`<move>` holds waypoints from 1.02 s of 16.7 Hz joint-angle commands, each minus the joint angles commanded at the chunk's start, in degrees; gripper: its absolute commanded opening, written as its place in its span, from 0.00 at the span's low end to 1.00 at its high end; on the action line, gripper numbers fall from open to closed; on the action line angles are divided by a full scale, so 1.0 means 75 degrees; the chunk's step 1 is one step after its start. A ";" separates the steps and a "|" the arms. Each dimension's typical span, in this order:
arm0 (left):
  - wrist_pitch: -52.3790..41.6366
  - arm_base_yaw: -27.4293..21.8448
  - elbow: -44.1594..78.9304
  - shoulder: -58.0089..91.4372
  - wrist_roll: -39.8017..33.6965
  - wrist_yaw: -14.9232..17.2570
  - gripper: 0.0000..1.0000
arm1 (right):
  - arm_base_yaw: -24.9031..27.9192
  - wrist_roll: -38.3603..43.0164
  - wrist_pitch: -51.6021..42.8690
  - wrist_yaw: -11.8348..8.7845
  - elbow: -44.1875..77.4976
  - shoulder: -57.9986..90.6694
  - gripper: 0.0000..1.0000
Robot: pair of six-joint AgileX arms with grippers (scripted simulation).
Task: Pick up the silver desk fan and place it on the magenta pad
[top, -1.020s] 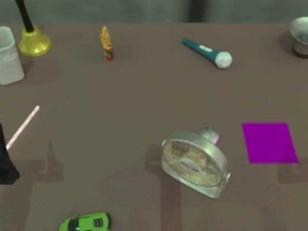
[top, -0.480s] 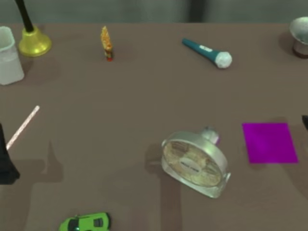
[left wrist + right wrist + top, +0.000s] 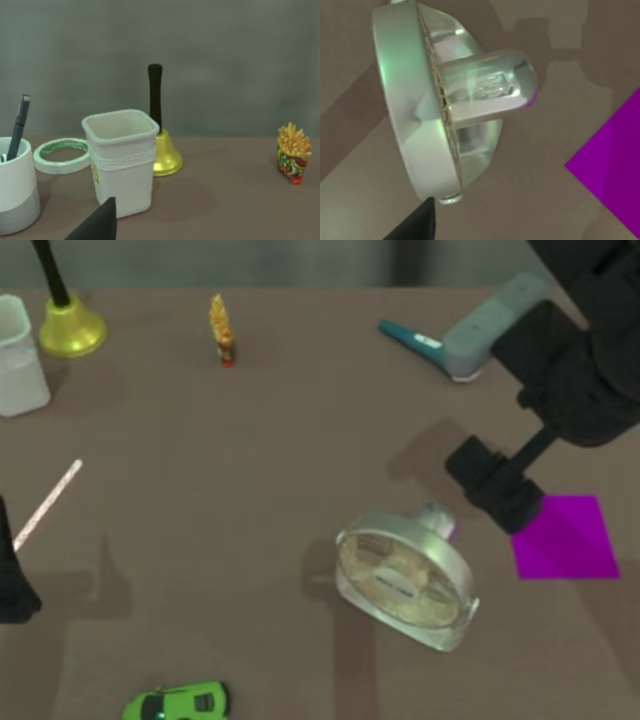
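Note:
The silver desk fan (image 3: 405, 580) stands right of the table's middle, its grille and beige-gold centre facing the front edge. The right wrist view shows the silver desk fan (image 3: 420, 110) from behind, with its round motor housing. The magenta pad (image 3: 565, 540) lies flat to the fan's right, and a corner of the magenta pad (image 3: 615, 160) also shows in the right wrist view. My right gripper (image 3: 497, 492) hangs open just behind and right of the fan, over the pad's far-left corner, holding nothing. One dark finger (image 3: 420, 222) shows there. My left gripper (image 3: 12, 585) is parked at the left edge, open.
A teal microphone (image 3: 425, 345) lies at the back, partly under my right arm. A fries toy (image 3: 221, 330), a gold bell (image 3: 70, 328) and a white cup (image 3: 18, 355) stand at the back left. A pale stick (image 3: 47, 504) lies left; a green car (image 3: 178, 703) sits at the front.
My right arm has swung in from the right edge and now reaches over the back right of the table, toward the fan's rear. The fan and pad have not moved.

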 joint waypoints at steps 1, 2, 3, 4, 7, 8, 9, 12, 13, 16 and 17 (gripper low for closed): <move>0.0000 0.0000 0.0000 0.0000 0.0000 0.0000 1.00 | 0.0231 -0.0073 -0.0431 0.0000 0.0586 0.0627 1.00; 0.0000 0.0000 0.0000 0.0000 0.0000 0.0000 1.00 | 0.0445 -0.0143 -0.0831 0.0000 0.1123 0.1207 1.00; 0.0000 0.0000 0.0000 0.0000 0.0000 0.0000 1.00 | 0.0641 -0.0207 -0.1196 0.0000 0.1605 0.1737 1.00; 0.0000 0.0000 0.0000 0.0000 0.0000 0.0000 1.00 | 0.0814 -0.0265 -0.1520 0.0000 0.2024 0.2208 1.00; 0.0000 0.0000 0.0000 0.0000 0.0000 0.0000 1.00 | 0.1179 -0.0393 -0.2221 0.0001 0.2870 0.3179 1.00; 0.0000 0.0000 0.0000 0.0000 0.0000 0.0000 1.00 | 0.1243 -0.0416 -0.2344 0.0002 0.3010 0.3340 1.00; 0.0000 0.0000 0.0000 0.0000 0.0000 0.0000 1.00 | 0.1276 -0.0428 -0.2406 0.0002 0.3078 0.3420 1.00; 0.0000 0.0000 0.0000 0.0000 0.0000 0.0000 1.00 | 0.1277 -0.0429 -0.2409 0.0002 0.3081 0.3424 1.00; 0.0000 0.0000 0.0000 0.0000 0.0000 0.0000 1.00 | 0.1277 -0.0429 -0.2409 0.0002 0.3081 0.3424 1.00; 0.0000 0.0000 0.0000 0.0000 0.0000 0.0000 1.00 | 0.1261 -0.0438 -0.2257 0.0002 0.2927 0.3407 1.00; 0.0000 0.0000 0.0000 0.0000 0.0000 0.0000 1.00 | 0.1268 -0.0440 -0.2077 0.0002 0.2744 0.3407 1.00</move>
